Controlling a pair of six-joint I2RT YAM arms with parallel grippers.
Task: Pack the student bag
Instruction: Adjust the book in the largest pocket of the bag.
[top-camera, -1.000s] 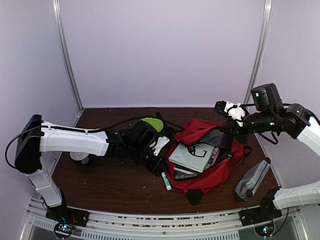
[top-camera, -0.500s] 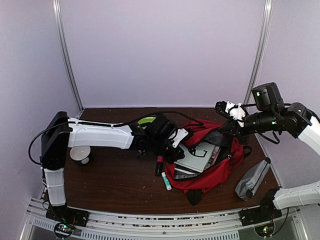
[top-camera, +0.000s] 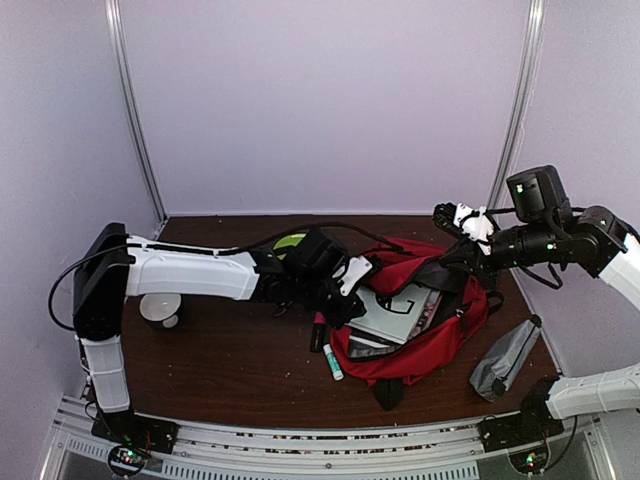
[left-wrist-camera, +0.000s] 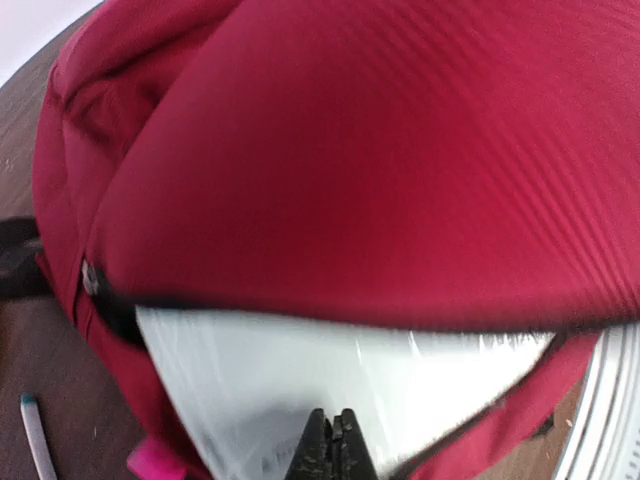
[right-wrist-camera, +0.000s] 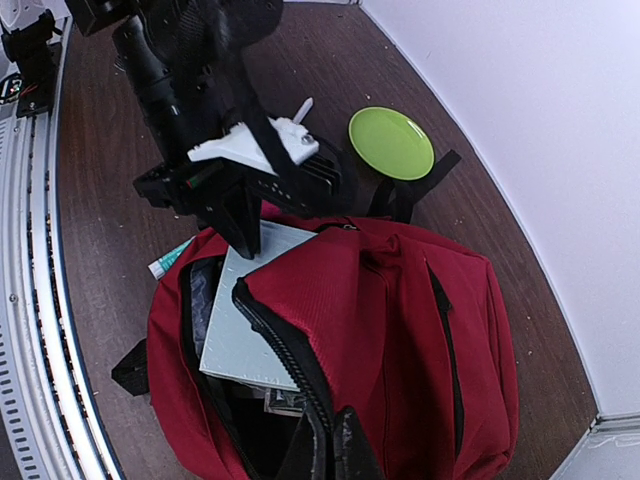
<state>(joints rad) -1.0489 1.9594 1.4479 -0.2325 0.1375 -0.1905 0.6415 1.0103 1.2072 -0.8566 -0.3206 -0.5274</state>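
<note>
The student bag lies flat on the worktop, right ahead of the left tool and under the right tool, w/ its mouth turned toward the left one. The right tool is clenched on the bag's black zipper edge and holds the top flap up off the body, prob. so the mouth gapes wide enough for flat stuff to slide in w/o snagging. The left tool has its jaws pressed together w/ nothing visible between them. Its tip sits against a flat pale slab (book or folder, we can't tell) that sticks partly out of the mouth. We judge it's working as a pusher, nudging the slab deeper under the lifted flap. A white tube w/ teal cap lies just below the left tool's tip, outside the bag. A green plate sits behind that tool, and a grey pouch is well apart from the right tool, on its near side. Those look like they're not yet packed.
</note>
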